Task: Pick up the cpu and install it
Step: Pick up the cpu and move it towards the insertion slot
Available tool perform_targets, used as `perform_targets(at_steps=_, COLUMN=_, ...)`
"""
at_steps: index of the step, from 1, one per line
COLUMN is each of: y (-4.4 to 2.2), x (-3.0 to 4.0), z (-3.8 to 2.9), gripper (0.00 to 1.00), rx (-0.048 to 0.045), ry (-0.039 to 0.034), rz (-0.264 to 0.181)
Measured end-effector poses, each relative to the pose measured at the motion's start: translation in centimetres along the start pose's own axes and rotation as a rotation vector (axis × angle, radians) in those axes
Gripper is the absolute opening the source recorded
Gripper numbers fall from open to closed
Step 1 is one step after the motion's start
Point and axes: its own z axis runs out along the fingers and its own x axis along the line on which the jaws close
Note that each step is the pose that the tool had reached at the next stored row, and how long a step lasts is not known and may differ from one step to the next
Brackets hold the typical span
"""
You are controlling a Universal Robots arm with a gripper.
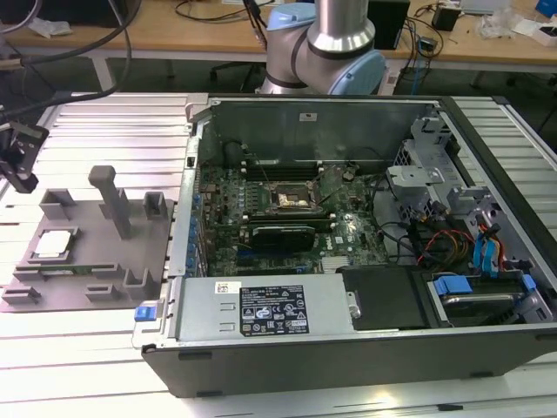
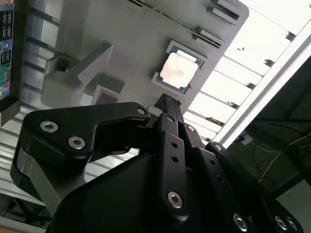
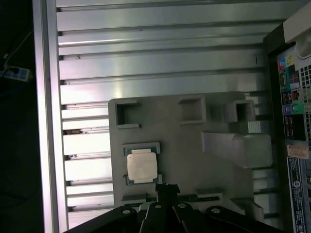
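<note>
At the exterior view's left, a black robot gripper [image 1: 17, 161] hovers over the slatted aluminium table [image 1: 104, 122]; its fingers seem pressed together, gripping nothing. Near it, the small silver-grey square cpu [image 1: 54, 244] lies flat in a grey moulded plastic tray [image 1: 130, 261]. Rightward lies an open dark metal computer case [image 1: 348, 122], its green motherboard [image 1: 261, 205] exposed.

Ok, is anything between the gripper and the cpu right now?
Nothing visible. The cpu lies bare in its recess on the grey fixture, and the gripper hangs close by with open space between.
</note>
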Motion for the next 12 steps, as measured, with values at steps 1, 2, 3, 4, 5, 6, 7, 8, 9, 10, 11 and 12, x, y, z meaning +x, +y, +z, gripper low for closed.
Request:
perform_targets(at_steps=1, y=-0.03, x=0.41, z=0.10, gripper=0.11, rx=-0.0001, ry=-0.0005, rz=0.000)
perform_targets(at_steps=2, y=-0.08, x=0.97, z=0.21, gripper=0.11, rx=-0.0001, ry=-0.0013, rz=0.000)
perform_targets(at_steps=3, y=-0.12, x=1.44, z=0.31, gripper=0.11, rx=-0.0002, ry=-0.0023, rz=0.000)
perform_targets(at_steps=4, y=-0.15, x=1.77, z=0.38, gripper=0.11, rx=-0.0002, ry=-0.0029, rz=0.000)
perform_targets(at_steps=5, y=-0.19, x=2.16, z=0.46, gripper=0.11, rx=-0.0003, ry=-0.0036, rz=0.000)
perform_targets(at_steps=6, y=-0.22, x=2.62, z=0.55, gripper=0.11, rx=-0.0003, ry=-0.0042, rz=0.000)
perform_targets(at_steps=7, y=-0.25, x=2.90, z=0.63, gripper=0.11, rx=-0.0004, ry=-0.0046, rz=0.000)
perform_targets(at_steps=8, y=-0.29, x=3.35, z=0.73, gripper=0.11, rx=-0.0004, ry=-0.0051, rz=0.000)
perform_targets(at_steps=9, y=-0.30, x=3.60, z=0.79, gripper=0.11, rx=-0.0004, ry=-0.0054, rz=0.000)
perform_targets(at_steps=10, y=-0.32, x=3.74, z=0.83, gripper=0.11, rx=-0.0005, ry=-0.0055, rz=0.000)
perform_targets(at_steps=11, y=-0.34, x=3.95, z=0.89, gripper=0.11, rx=-0.0004, ry=-0.0057, rz=0.000)
perform_targets(at_steps=12, y=-0.37, x=4.29, z=1.08, gripper=0.11, rx=-0.0005, ry=-0.0059, rz=0.000)
